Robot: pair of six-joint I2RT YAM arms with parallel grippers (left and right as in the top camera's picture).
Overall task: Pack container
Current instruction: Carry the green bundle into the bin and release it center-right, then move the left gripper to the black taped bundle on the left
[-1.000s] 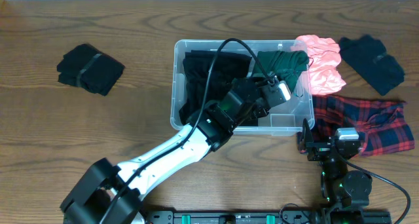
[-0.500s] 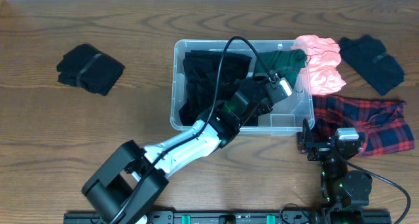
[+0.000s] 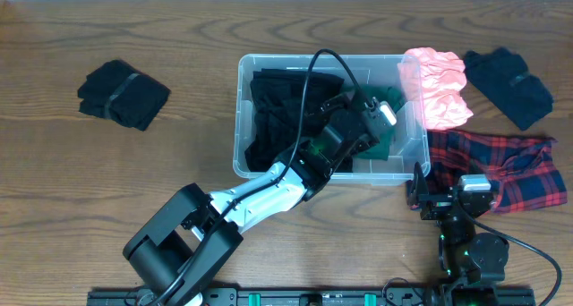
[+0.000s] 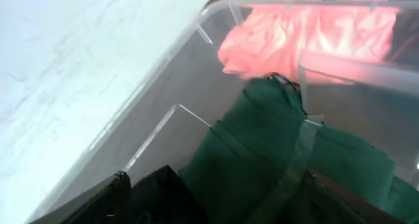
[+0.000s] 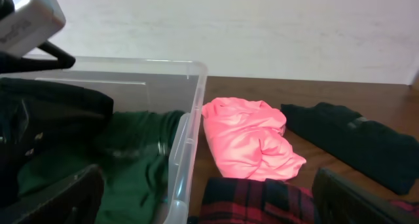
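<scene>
Container (image 3: 243,118) sits upper middle of the overhead frame, and we see the left gripper (image 4: 216,191) inside it, fingers spread over a green shirt (image 4: 262,145). Right gripper (image 5: 206,188), lower right, gapes wide, holding nothing.

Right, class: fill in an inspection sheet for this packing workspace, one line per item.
Surface: wooden table, no spills seen.
Job's things: clear container holds a black garment and a green garment.
Clutter: pink garment beside the container's right wall; plaid cloth nearer the robot; left black bundle and right black bundle on the table.
Grippers: left gripper inside the container at the green garment, fingers apart; right gripper open, outside the container.
Cables: black cable loops over the container.
Surroundings: white wall beyond the table.
</scene>
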